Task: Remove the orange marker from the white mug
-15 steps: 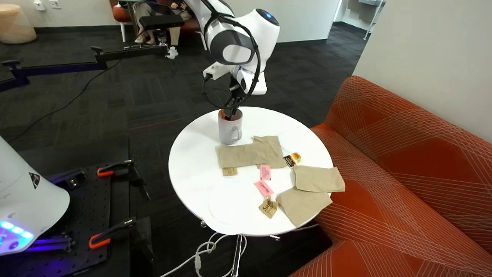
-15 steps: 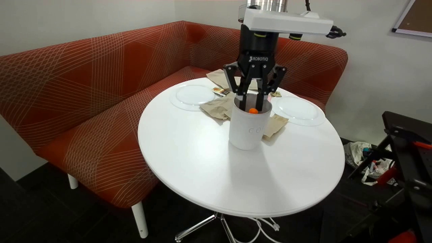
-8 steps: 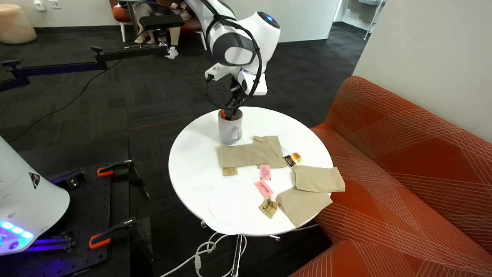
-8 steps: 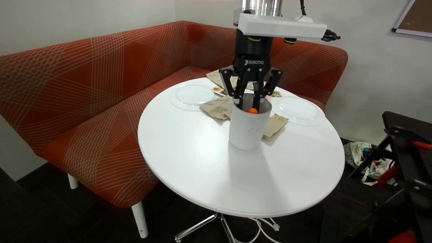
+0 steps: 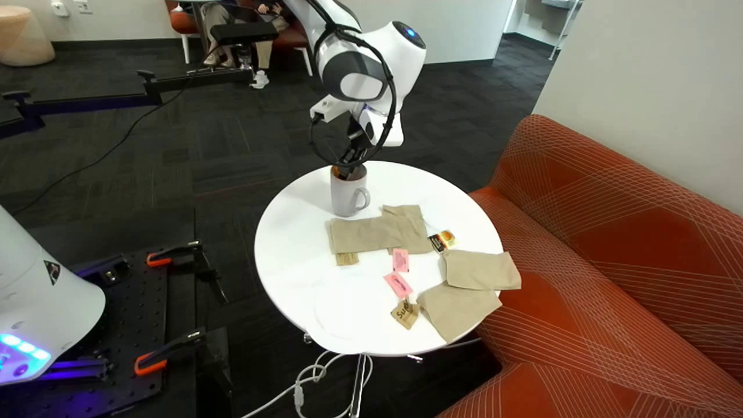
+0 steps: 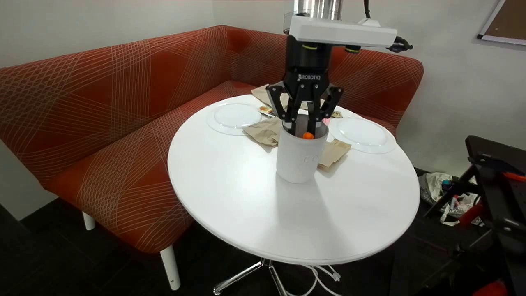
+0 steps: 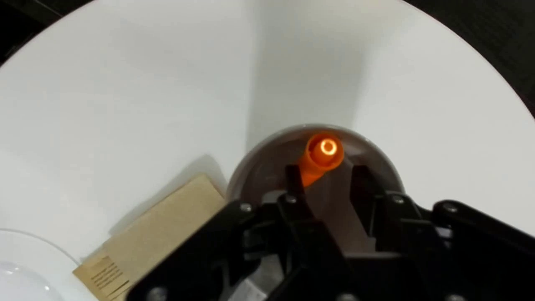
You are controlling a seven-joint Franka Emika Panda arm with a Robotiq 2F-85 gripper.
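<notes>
The white mug (image 5: 343,197) stands upright on the round white table (image 6: 230,205), its handle toward the right in that exterior view. It also shows in an exterior view (image 6: 299,160) and in the wrist view (image 7: 267,167). The orange marker (image 7: 324,152) leans inside the mug, its end near the rim. Its orange end also shows in an exterior view (image 6: 308,135); its lower part is hidden. My gripper (image 7: 327,175) points down with its fingertips inside the mug opening, also seen in an exterior view (image 6: 302,128). The fingers are apart; the marker lies by the left finger in the wrist view, not clamped.
Tan napkins (image 5: 365,235) lie close to the mug, with more (image 5: 482,270) near the table edge. Pink packets (image 5: 400,260) and a brown packet (image 5: 405,313) lie there too. Clear plates (image 6: 237,116) (image 6: 363,135) sit on the table. A red sofa (image 5: 580,249) borders it.
My gripper has lowered slightly and shifted left in an exterior view. The mug has shifted slightly and turned, its handle now showing further right. The marker stays inside it.
</notes>
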